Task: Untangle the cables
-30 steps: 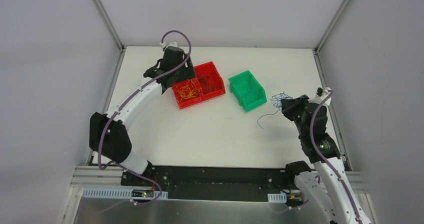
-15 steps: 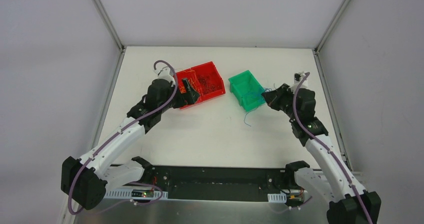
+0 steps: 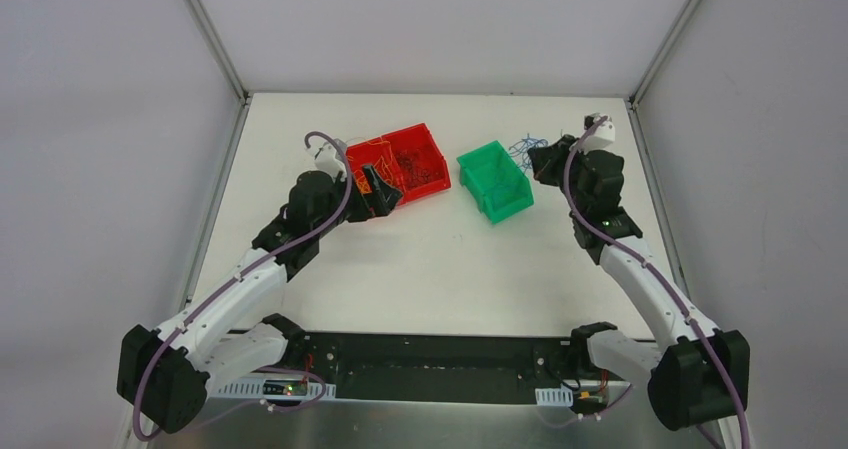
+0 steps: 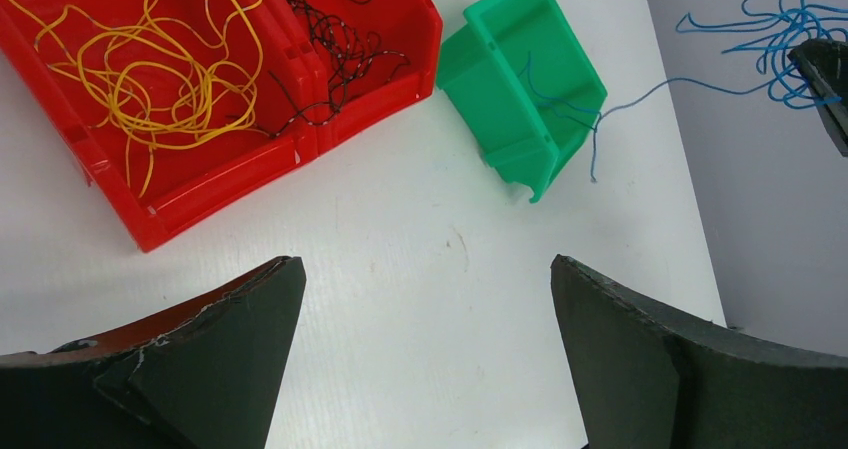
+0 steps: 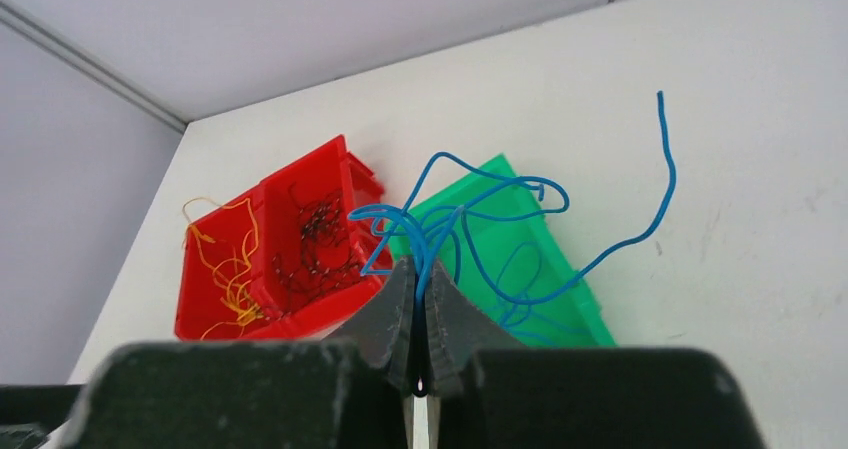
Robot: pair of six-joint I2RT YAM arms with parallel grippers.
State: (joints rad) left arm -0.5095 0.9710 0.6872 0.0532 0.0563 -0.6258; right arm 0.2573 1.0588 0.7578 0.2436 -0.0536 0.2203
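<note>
Behind the green bin, pinched blue cables now hang.

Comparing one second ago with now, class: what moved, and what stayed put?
The right gripper, shut on the blue cables, carried them from beside the green bin to beyond it. The left gripper drew back from over the red bins, jaws open. The bins stayed put.

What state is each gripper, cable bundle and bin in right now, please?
left gripper, open, empty.
right gripper, shut on blue cables, raised.
blue cables, held aloft, one strand trailing into green bin.
yellow cables, loose in left red bin.
dark cables, loose in right red bin.
green bin, upright.
</note>
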